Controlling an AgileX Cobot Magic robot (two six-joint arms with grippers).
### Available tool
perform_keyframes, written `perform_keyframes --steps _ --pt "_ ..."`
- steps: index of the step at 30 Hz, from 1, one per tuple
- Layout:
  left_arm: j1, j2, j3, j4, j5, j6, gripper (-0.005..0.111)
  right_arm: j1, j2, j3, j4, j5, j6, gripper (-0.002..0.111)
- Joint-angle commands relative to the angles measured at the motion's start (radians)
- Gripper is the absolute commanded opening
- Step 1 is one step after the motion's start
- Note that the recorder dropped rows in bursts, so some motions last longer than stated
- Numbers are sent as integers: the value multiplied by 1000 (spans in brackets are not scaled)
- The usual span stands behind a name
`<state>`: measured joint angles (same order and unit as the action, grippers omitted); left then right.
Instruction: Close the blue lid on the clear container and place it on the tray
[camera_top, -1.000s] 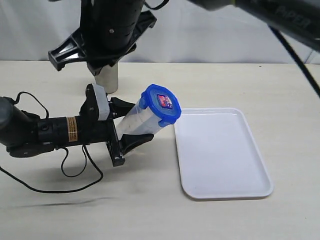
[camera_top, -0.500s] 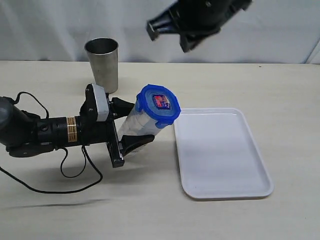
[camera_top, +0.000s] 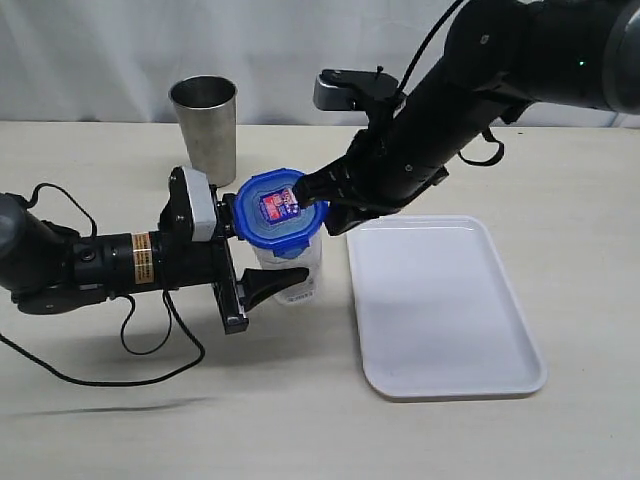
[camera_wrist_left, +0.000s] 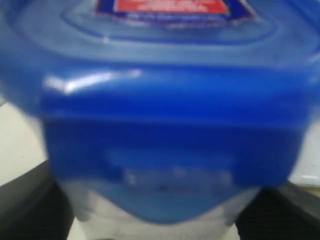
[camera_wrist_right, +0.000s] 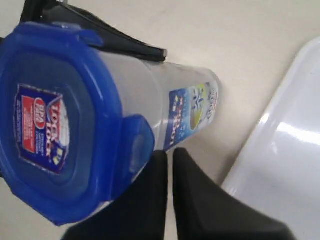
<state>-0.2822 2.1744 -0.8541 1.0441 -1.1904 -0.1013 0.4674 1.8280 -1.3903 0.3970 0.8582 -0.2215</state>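
The clear container (camera_top: 288, 265) is held nearly upright just above the table, left of the tray (camera_top: 440, 310). My left gripper (camera_top: 272, 247) is shut on its body from the left. The blue lid (camera_top: 283, 208) sits on top, sticker up. My right gripper (camera_top: 316, 193) is shut, and its tips rest against the lid's side flap nearest the tray. In the right wrist view the black fingers (camera_wrist_right: 160, 170) lie together beside that flap (camera_wrist_right: 136, 142) of the lid (camera_wrist_right: 55, 125), above the container's label (camera_wrist_right: 192, 112). The left wrist view is filled by the blurred lid (camera_wrist_left: 160, 100).
A steel tumbler (camera_top: 204, 125) stands at the back left behind my left arm. The left arm's black cable (camera_top: 150, 345) loops on the table in front. The tray's near edge (camera_wrist_right: 280, 130) lies close to the container's base.
The container was leaning toward the tray and now stands nearly upright in my left gripper. My right arm came down from above and set its shut fingers against the lid's side.
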Motion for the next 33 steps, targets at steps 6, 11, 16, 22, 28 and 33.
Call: perform_keyframes --steps 6,11,16,22,28,33 --pt "-3 -4 -43 23 -31 -302 0 -64 -151 -4 -182 -17 75 5" --pt "-3 -4 -123 81 -31 -349 0 -86 -394 84 -204 -74 54 5" --pt "-12 -4 -189 118 42 -412 0 -81 -692 319 -187 -365 54 5" --pt "-47 -4 -259 127 159 -470 0 -81 -1145 703 -187 -758 57 5" --pt "-178 -4 -387 165 416 -479 0 -81 -1663 1082 -105 -984 57 5" --pt "-233 -13 -467 176 541 -477 0 -81 -1828 1282 -95 -1111 85 5"
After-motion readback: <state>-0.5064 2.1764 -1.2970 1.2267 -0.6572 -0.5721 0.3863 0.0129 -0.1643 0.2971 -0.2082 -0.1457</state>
